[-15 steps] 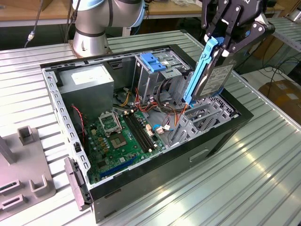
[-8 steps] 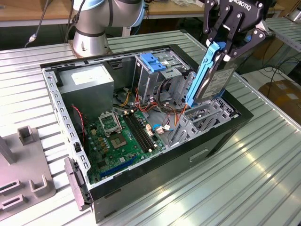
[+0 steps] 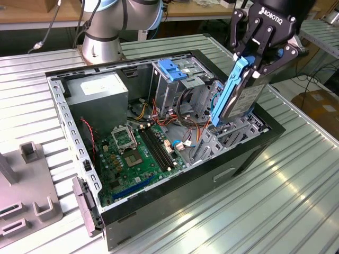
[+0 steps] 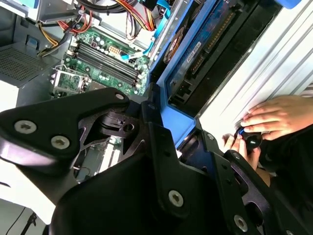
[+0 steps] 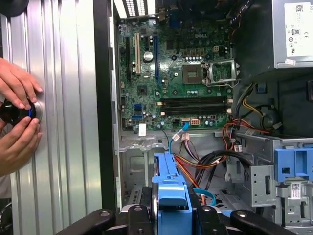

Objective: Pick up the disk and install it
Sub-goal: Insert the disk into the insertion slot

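The gripper [image 3: 255, 64] pinches the disk [image 3: 241, 103] by its upper end. It holds the disk tilted over the drive bay of the open computer case [image 3: 175, 203], on the exterior view's right. In my judgement, the smooth blue plastic rails [image 3: 226, 90] should line up with the grey metal bay before a slow descent, clear of the loose cables [image 3: 185, 126]. The disk is flat, dark metal.

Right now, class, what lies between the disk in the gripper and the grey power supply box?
In the exterior view, the metal cage with its blue latch and a tangle of coloured cables lie between the disk and the power supply box.
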